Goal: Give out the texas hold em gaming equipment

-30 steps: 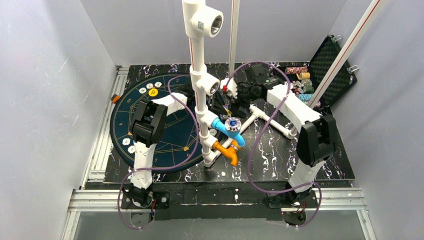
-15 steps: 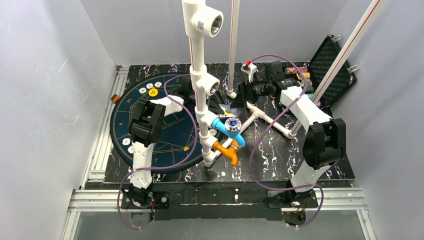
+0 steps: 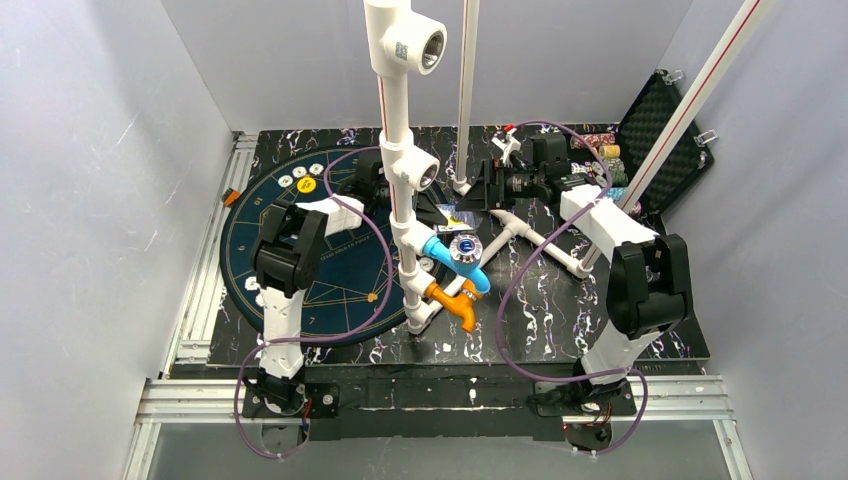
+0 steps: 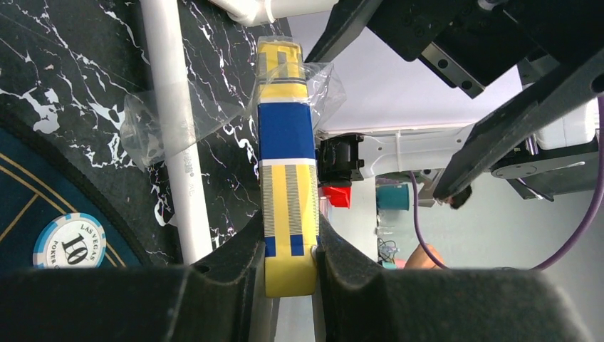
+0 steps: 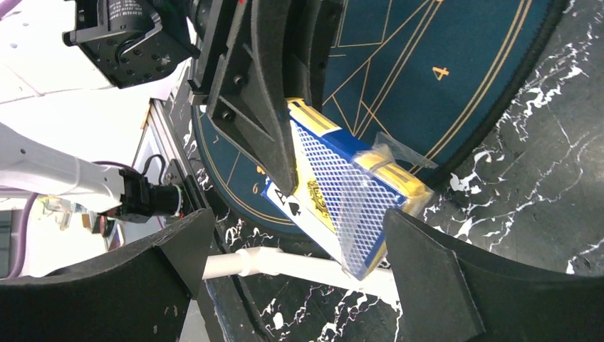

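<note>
My left gripper (image 4: 288,249) is shut on a pack of playing cards (image 4: 287,142), yellow and blue, wrapped in loose clear film, and holds it above the black table beside the mat's edge. In the right wrist view the pack (image 5: 349,185) shows its blue patterned face and an ace of spades. My right gripper (image 5: 299,263) is open, its jaws wide on either side of the pack's free end without touching it. From above, the pack (image 3: 452,214) sits between both grippers, and the right gripper (image 3: 482,186) is just beyond it. Poker chips (image 3: 300,178) lie on the round blue mat (image 3: 300,250).
A white pipe frame (image 3: 400,150) with blue and orange fittings stands mid-table and hides my left gripper from above. A white pipe (image 4: 174,128) lies on the table under the pack. A "10" chip (image 4: 70,242) lies on the mat. An open black case (image 3: 655,130) holds chip rows (image 3: 600,160).
My right arm swung back and turned its wrist, and its open gripper now faces the pack from the right. My left arm shifted slightly, still holding the pack.
</note>
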